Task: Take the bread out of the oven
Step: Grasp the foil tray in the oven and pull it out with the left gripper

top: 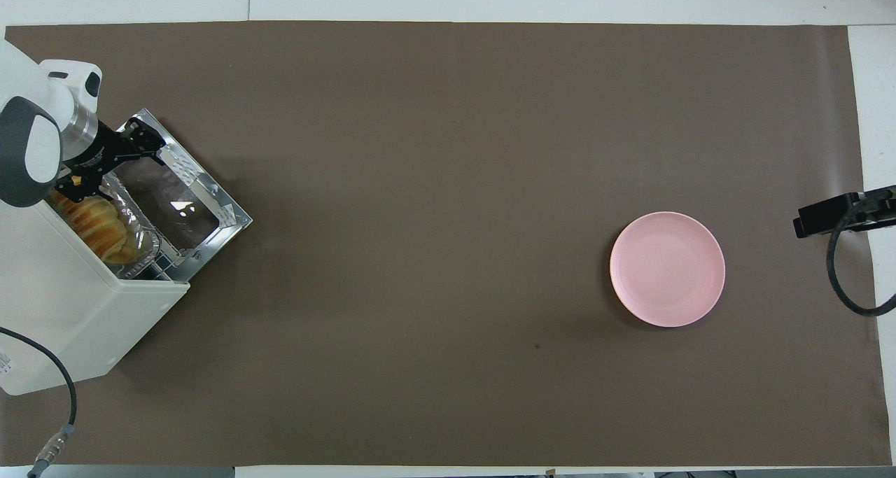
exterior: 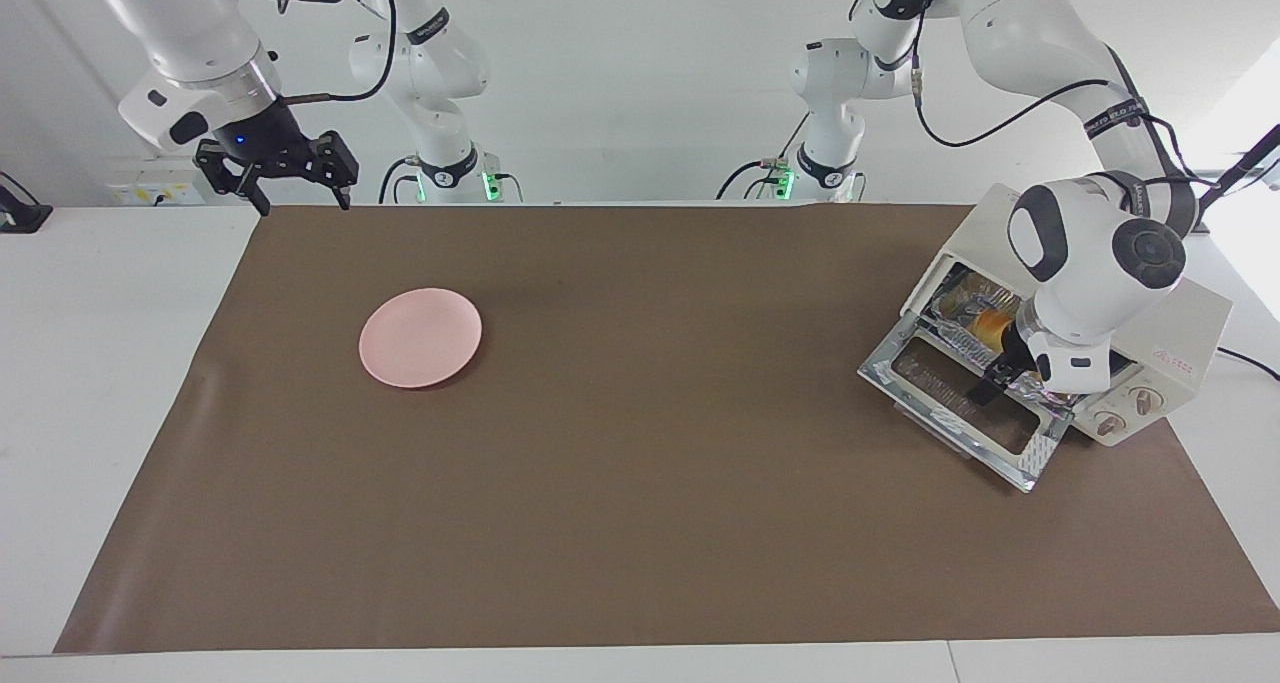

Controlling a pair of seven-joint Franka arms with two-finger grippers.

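Toaster oven (exterior: 1180, 338) at the left arm's end of the brown mat (exterior: 640, 523), door (exterior: 955, 403) dropped fully open and lying flat on the mat in front of it. Inside, on the wire rack, a crinkled foil tray (top: 143, 243) carrying the golden ridged bread (top: 98, 229), tray and loaf drawn partway out over the open door. Left gripper (exterior: 985, 388) lowered at the oven's mouth, just over the inner edge of the door beside the tray; the fingers are spread; whether they are touching the tray cannot be told. Right gripper (exterior: 295, 188) raised over the mat's edge at the right arm's end of the table, fingers spread apart and gripping nothing, arm waiting. Pink plate (exterior: 420, 337) bare on the mat toward the right arm's end, well apart from the oven.
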